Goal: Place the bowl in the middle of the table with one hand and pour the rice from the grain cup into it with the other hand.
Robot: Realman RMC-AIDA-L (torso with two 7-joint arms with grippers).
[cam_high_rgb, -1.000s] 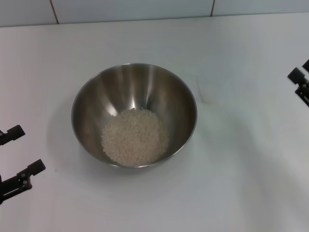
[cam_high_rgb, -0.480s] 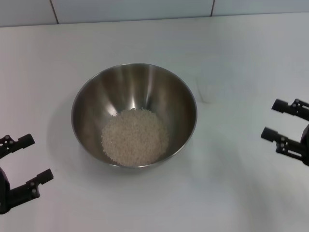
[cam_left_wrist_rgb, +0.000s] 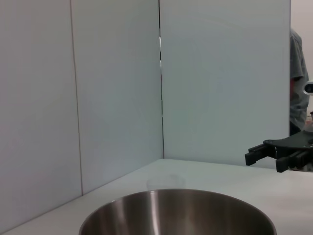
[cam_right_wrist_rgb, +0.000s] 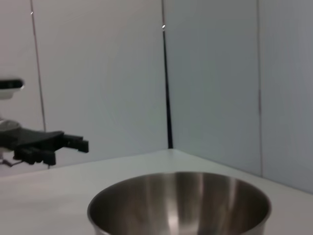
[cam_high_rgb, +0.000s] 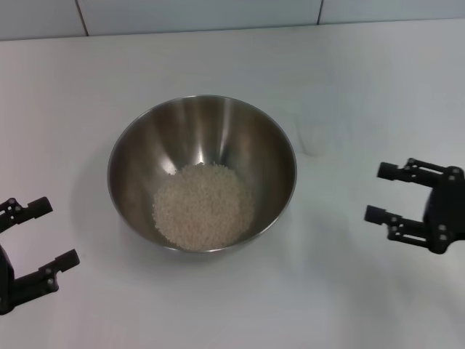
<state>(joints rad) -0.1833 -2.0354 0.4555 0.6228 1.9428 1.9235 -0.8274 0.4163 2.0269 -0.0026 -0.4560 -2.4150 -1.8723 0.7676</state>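
Observation:
The steel bowl (cam_high_rgb: 211,127) stands in the middle of the white table (cam_high_rgb: 218,51) with a pale heap of rice (cam_high_rgb: 203,206) in its bottom. The clear grain cup (cam_high_rgb: 314,134) stands upright just right of the bowl, faint and apparently empty; it also shows faintly in the left wrist view (cam_left_wrist_rgb: 166,182). My left gripper (cam_high_rgb: 57,231) is open and empty at the front left, apart from the bowl. My right gripper (cam_high_rgb: 376,193) is open and empty to the right of the bowl, in front of the cup. Each wrist view shows the bowl (cam_left_wrist_rgb: 181,213) (cam_right_wrist_rgb: 181,200) and the other arm's gripper beyond it.
A white tiled wall (cam_high_rgb: 196,14) runs along the table's far edge. White panels (cam_left_wrist_rgb: 117,88) stand behind the table in both wrist views. A person (cam_left_wrist_rgb: 298,78) is partly visible at the side in the left wrist view.
My right gripper has come in from the right edge, toward the bowl and nearer the front. My left gripper has shifted slightly forward and inward. Bowl, rice and cup have not moved.

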